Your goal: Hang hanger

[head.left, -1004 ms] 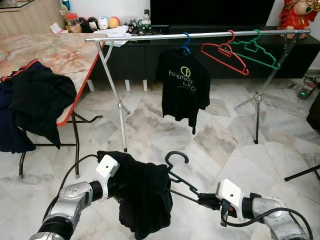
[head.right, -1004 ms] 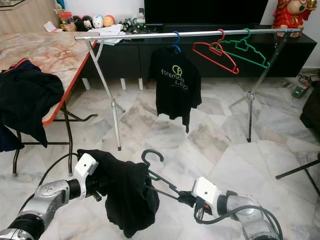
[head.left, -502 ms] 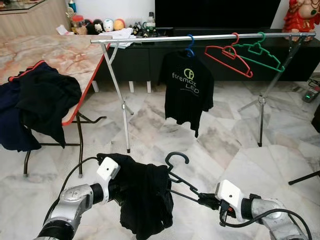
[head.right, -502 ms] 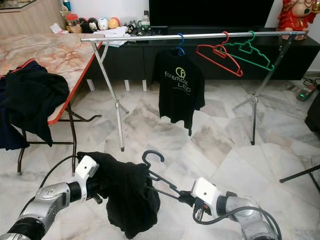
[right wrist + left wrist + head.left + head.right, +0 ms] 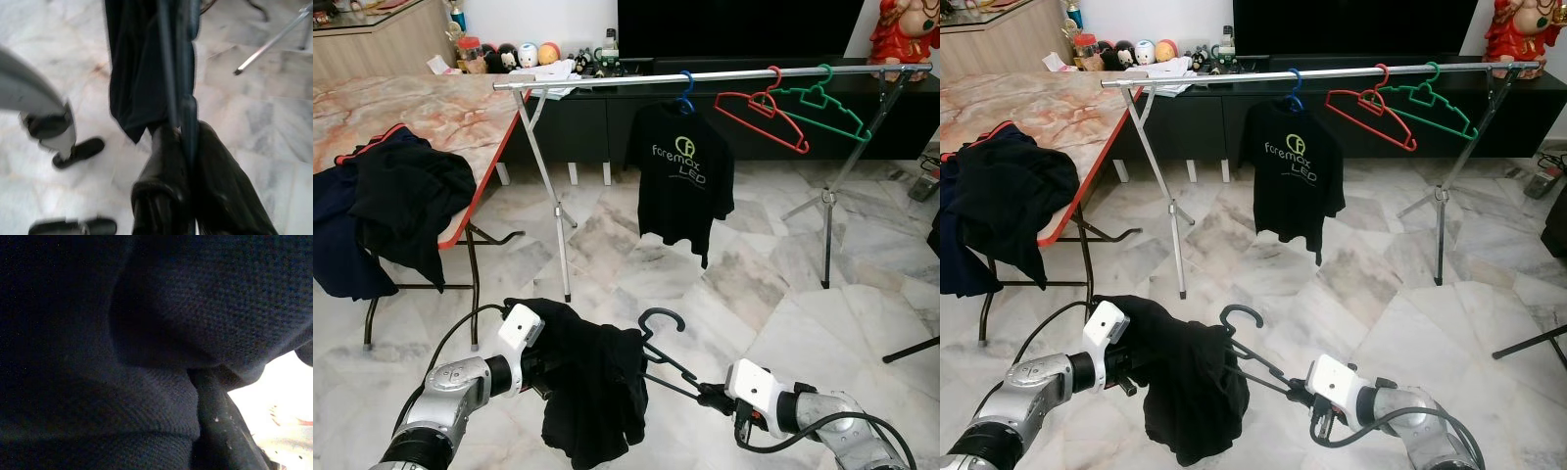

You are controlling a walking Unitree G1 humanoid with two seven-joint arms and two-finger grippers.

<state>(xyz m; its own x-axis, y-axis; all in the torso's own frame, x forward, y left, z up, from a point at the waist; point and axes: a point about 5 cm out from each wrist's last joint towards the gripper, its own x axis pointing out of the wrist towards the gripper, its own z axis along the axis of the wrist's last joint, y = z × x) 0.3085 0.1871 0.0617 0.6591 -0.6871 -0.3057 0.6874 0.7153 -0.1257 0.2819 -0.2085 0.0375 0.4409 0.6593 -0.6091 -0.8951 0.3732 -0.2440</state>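
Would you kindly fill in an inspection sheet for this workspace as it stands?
Surface: marble floor.
Job's things: black hanger carrying a dark garment; rail ahead holds a black T-shirt, red hanger and green hanger.
Clutter: dark clothes heaped on the table.
Hands: left hand buried in the garment; right hand shut on the hanger's end.
Cables: black leads at both wrists.
Surroundings: dark TV cabinet, figurines.

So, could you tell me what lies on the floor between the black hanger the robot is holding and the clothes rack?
Nothing: in the left eye view, bare marble floor separates the black hanger from the clothes rack.
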